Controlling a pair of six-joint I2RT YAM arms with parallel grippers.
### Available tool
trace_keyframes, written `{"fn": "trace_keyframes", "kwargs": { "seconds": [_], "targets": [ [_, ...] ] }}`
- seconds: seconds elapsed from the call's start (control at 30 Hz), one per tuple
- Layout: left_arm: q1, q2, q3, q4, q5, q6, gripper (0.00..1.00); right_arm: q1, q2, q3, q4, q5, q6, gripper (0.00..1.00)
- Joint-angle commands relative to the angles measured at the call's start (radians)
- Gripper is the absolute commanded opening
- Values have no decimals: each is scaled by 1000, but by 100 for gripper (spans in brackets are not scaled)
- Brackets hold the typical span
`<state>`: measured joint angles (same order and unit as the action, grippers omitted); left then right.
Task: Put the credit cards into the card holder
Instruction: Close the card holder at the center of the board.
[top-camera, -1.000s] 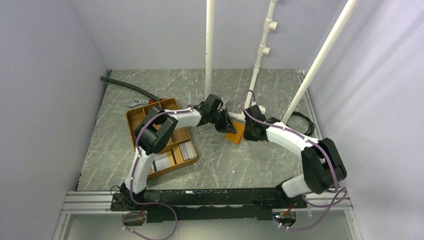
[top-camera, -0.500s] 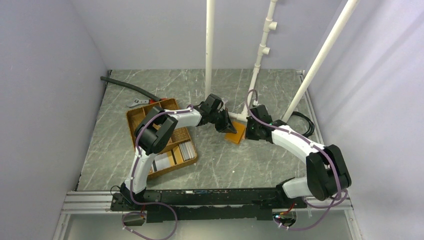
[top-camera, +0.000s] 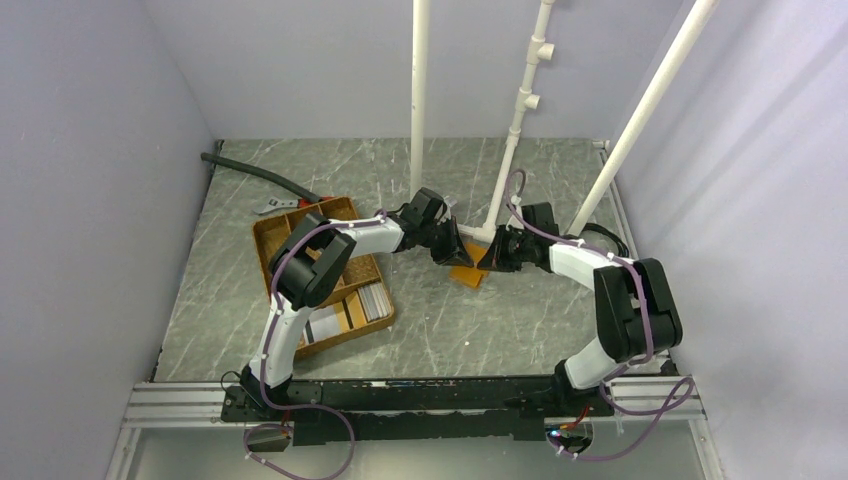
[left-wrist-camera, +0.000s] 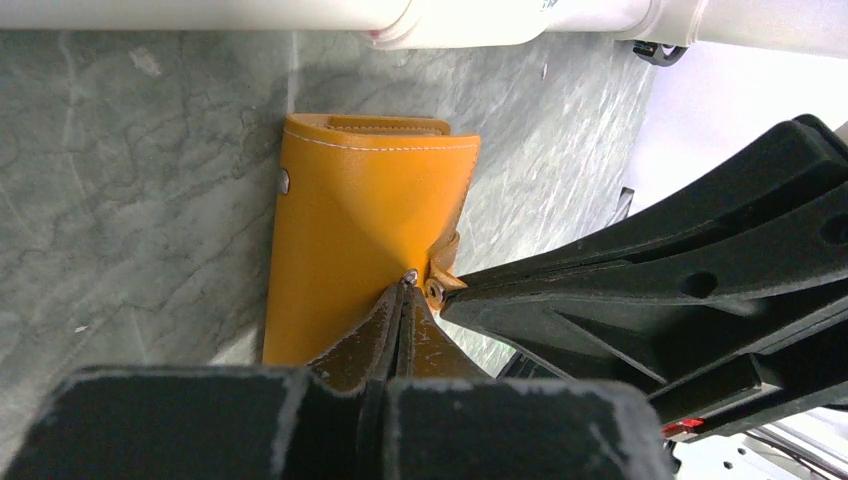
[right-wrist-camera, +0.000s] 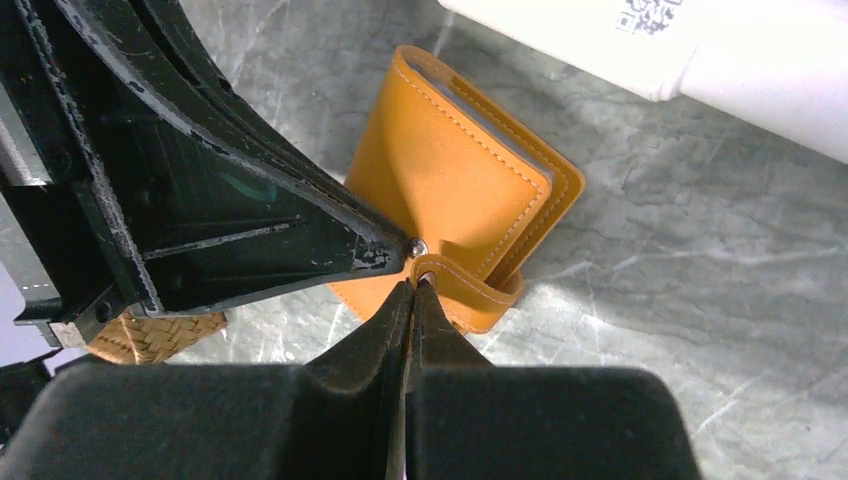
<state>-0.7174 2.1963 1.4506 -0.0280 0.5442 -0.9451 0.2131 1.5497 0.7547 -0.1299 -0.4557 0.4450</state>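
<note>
The left end effector (left-wrist-camera: 403, 292) presses on the card holder and the right end effector (right-wrist-camera: 412, 292) is at its strap; uneven pressure could make the holder slip.

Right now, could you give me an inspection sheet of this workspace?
Surface: grey marbled table.
Job's things: orange card holder mid-table; cards in woven tray, left.
Clutter: black hose and a small metal tool, far left.
Hands: left hand and right hand both shut, left pressing on the card holder by its snap, right at the strap's end.
Cables: purple cables along both arms; black cables far right.
Surroundings: white pipes, plain walls.
</note>
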Motion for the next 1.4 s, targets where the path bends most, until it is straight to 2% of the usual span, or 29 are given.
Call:
{"fn": "trace_keyframes", "kwargs": {
  "seconds": [0.0, 0.2, 0.37, 0.63, 0.8, 1.1, 1.37],
  "targets": [
    [-5, 14, -28, -82, -9, 44, 0, -13, 32, 20, 94, -113, 0, 0],
    [19, -42, -23, -68, 28, 45, 0, -31, 52, 28, 83, -101, 4, 0],
    [23, -38, -5, -136, -28, 80, 0, -38, 77, 45, 56, -99, -1, 0],
    [26, -68, -63, -80, -56, 68, 0, -55, 115, 53, 35, -123, -16, 0],
    [35, -87, -43, -120, -73, 98, 3, -75, 140, 66, 18, -142, -23, 0],
    [42, -61, -88, -66, -50, 71, 0, -86, 184, 90, 9, -171, -9, 13],
    [43, -60, -100, -51, -43, 71, 0, -106, 201, 81, 49, -216, 54, 17]
  ]
}}
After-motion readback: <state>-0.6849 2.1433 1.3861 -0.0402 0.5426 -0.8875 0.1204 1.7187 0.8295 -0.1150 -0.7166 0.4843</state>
